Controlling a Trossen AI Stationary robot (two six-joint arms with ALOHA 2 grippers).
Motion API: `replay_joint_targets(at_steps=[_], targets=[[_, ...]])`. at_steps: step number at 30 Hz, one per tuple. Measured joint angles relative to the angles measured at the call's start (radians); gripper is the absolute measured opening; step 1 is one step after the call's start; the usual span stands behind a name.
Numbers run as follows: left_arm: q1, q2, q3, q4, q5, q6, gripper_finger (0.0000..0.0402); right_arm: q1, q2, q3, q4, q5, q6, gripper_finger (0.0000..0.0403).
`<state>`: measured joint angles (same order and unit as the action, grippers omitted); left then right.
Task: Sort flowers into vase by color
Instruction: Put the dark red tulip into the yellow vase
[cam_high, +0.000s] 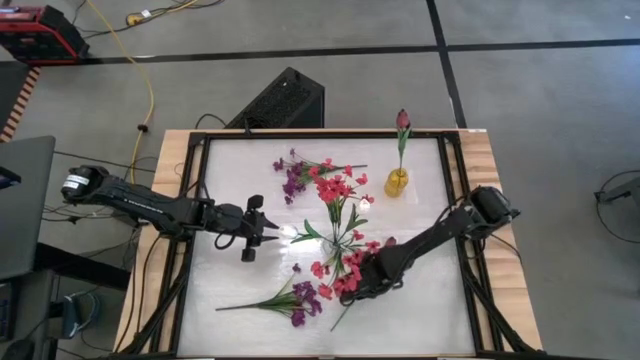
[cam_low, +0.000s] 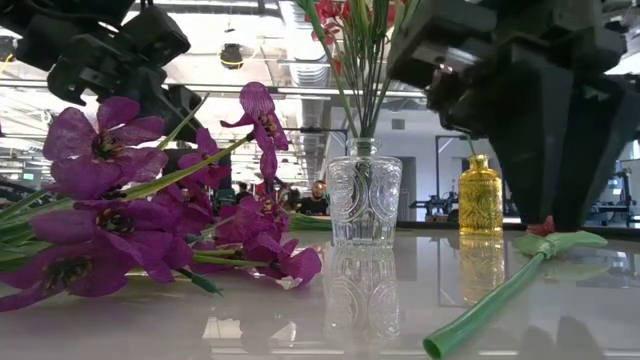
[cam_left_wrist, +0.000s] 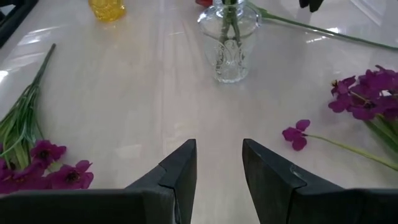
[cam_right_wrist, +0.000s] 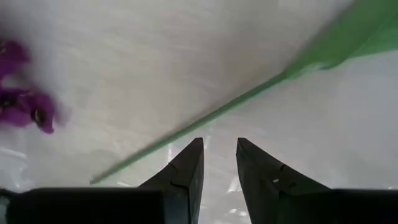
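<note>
Hovering low over the table (cam_high: 230, 300), the right gripper (cam_high: 352, 292) is standing with its fingers (cam_right_wrist: 186, 171) slightly parted, gripping nothing; its wrist view is showing a green stalk (cam_right_wrist: 205, 121) running past just beyond the fingertips, untouched as far as can be seen. The high view is showing this gripper over the flower end of a red stem (cam_high: 345, 275) lying flat, its blossoms near the clear vase (cam_high: 345, 238) and its stalk trailing toward the table's front edge. From the low view, that stalk (cam_low: 490, 305) is pointing its cut end at the camera, the dark gripper body looming above it.

The left gripper (cam_high: 262, 232) is waiting left of the vase, fingers (cam_left_wrist: 180, 177) apart and empty, aiming at the vase (cam_left_wrist: 229, 43) in its wrist view. That view is showing a small loose purple sprig (cam_left_wrist: 297, 134) lying alone.

The vase is holding red flowers (cam_high: 335, 190) upright; the low view is showing their stalks inside the glass (cam_low: 364, 200). A yellow bottle (cam_high: 397, 183) behind it is holding one dark tulip (cam_high: 403, 121). One purple bunch (cam_high: 293, 175) is lying at the back, stalk pointing right. Another purple bunch (cam_high: 300, 300) is lying at the front, stalk pointing left; the low view is filling its left half with these blossoms (cam_low: 110, 220).
</note>
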<state>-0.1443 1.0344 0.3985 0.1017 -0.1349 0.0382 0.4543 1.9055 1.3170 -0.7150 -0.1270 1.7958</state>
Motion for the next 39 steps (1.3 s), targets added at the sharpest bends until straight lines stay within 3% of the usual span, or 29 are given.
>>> replay_joint_targets(at_steps=[9, 21, 28, 32, 37, 39], targets=[[-0.006, 0.000, 0.000, -0.015, -0.001, 0.002, 0.0119, -0.005, -0.015, 0.000, -0.105, 0.148, 0.124, 0.0121], [-0.006, 0.000, 0.000, -0.041, -0.002, 0.002, 0.0119, 0.009, 0.054, 0.000, -0.072, 0.152, 0.145, 0.0121], [-0.007, 0.000, 0.000, -0.046, -0.002, -0.007, 0.0119, 0.010, 0.119, 0.005, -0.040, 0.086, 0.163, 0.0120], [-0.007, 0.000, 0.000, -0.051, -0.002, -0.008, 0.0119, 0.022, 0.109, 0.006, -0.114, 0.127, 0.178, 0.0094], [-0.007, 0.000, 0.000, -0.062, -0.002, -0.008, 0.0119, 0.040, 0.073, 0.002, -0.229, 0.204, 0.259, 0.0021], [-0.007, 0.000, 0.000, -0.062, -0.002, -0.008, 0.0119, 0.049, 0.053, -0.004, -0.306, 0.251, 0.285, 0.0015]])
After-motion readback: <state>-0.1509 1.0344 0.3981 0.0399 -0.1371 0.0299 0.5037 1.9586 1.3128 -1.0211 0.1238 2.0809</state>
